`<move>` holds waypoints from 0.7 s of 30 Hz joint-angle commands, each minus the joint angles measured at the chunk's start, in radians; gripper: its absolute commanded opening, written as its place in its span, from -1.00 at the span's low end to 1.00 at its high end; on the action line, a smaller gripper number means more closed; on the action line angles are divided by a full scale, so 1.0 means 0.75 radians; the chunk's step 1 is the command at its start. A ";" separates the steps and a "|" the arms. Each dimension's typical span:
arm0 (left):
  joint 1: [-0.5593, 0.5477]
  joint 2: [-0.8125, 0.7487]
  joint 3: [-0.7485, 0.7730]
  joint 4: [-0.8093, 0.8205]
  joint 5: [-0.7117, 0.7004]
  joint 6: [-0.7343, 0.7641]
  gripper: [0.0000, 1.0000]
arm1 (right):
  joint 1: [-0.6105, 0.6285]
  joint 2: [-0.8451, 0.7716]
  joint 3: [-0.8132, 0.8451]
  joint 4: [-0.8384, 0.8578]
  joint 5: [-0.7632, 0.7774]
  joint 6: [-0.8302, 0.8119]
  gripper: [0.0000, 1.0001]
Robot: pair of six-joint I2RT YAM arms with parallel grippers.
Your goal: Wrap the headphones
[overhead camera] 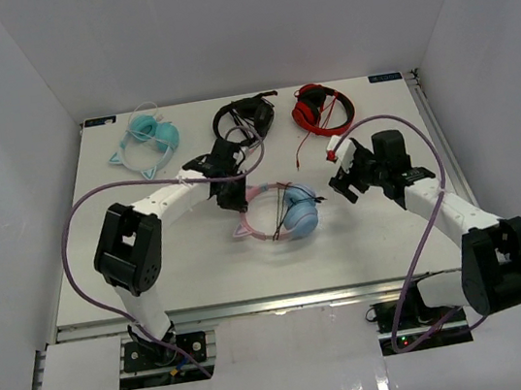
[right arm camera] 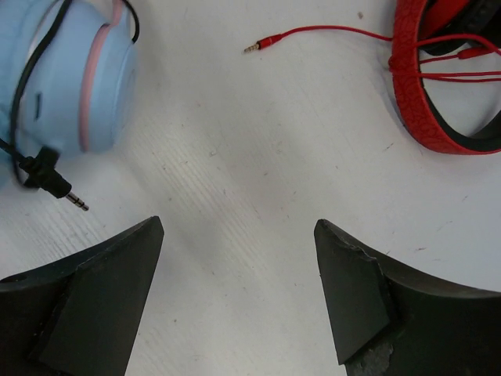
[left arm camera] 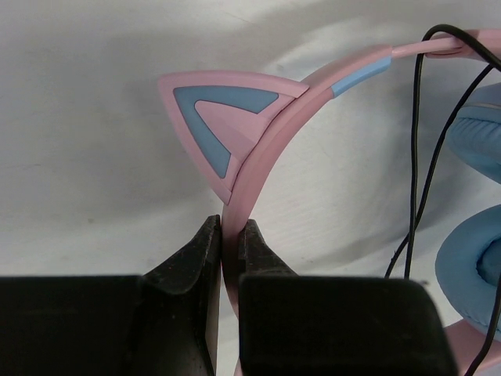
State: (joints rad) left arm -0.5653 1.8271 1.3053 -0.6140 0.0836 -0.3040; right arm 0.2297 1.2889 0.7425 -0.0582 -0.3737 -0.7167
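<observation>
While the top view sets the headphones (overhead camera: 283,213) near the middle of the table (overhead camera: 154,270), between the two arms, only the left wrist camera shows the grip. There the left gripper (left arm camera: 228,235) pinches the pink headband (left arm camera: 266,145) just below a cat ear (left arm camera: 215,129), with both pads pressed against the band. The thin black cable (left arm camera: 419,157) hangs in loose strands beside the blue earcups (left arm camera: 477,133), which the frame's right edge cuts off.

The right wrist camera shows the cable's plug (right arm camera: 55,184) sticking out beside one earcup, which is blurred and cropped at the upper left. It also shows part of the red headphones (right arm camera: 446,94) with their red cord.

From above, the left gripper's fingers stand clear of the black headphones (overhead camera: 244,119) behind them. The teal headphones (overhead camera: 149,138) lie at the far left.

The right gripper (right arm camera: 239,235) is spread wide over bare table, holding and touching nothing.
</observation>
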 commanded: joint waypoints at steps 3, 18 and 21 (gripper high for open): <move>0.188 0.040 0.092 0.044 0.131 -0.100 -1.00 | -0.074 -0.173 -0.046 0.021 -0.245 0.176 0.73; 0.244 0.091 0.032 0.088 -0.127 -0.074 -0.43 | -0.215 -0.170 -0.111 0.026 -0.488 0.273 0.77; 0.244 0.069 0.023 0.090 -0.115 -0.048 0.04 | -0.228 -0.174 -0.116 0.026 -0.513 0.280 0.78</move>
State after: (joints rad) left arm -0.3774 1.9396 1.3420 -0.5701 0.0178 -0.3630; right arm 0.0751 1.1549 0.6669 -0.0530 -0.6942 -0.5302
